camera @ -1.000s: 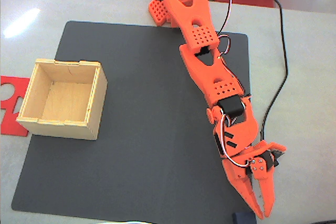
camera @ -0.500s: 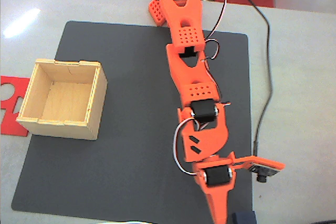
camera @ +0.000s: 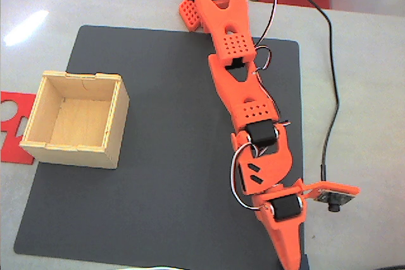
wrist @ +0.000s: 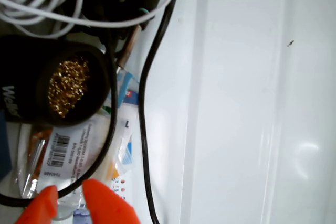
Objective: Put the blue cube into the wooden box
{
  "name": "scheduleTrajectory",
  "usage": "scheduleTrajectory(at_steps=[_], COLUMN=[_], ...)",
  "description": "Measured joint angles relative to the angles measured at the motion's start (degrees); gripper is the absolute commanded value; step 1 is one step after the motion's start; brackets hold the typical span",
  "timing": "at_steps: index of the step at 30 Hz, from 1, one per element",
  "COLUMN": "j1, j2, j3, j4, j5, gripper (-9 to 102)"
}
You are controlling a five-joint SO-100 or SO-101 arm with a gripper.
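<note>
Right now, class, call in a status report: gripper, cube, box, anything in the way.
Gripper open a crack, holding nothing, at the mat's near edge. Blue cube barely visible beside the gripper tip, ungrasped. Wooden box empty, far left on the mat. Path across looks unobstructed.

In the fixed view, the mat (camera: 158,156) lies on the bench (camera: 367,93). The wooden box (camera: 76,120) stands on the mat's left edge. The arm (camera: 243,93) reaches over the mat's right part, from the far side toward the near edge.
</note>
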Motion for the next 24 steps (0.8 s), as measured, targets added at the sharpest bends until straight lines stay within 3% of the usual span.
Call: scheduleTrajectory(at_steps=[16, 24], j1=[-0.9, -0.9], j2=[-4.6, -1.8], j3=[0.0, -0.1], j4=[-12.9, 2.5], j5=[-10.3, -10.9], gripper=[0, 0])
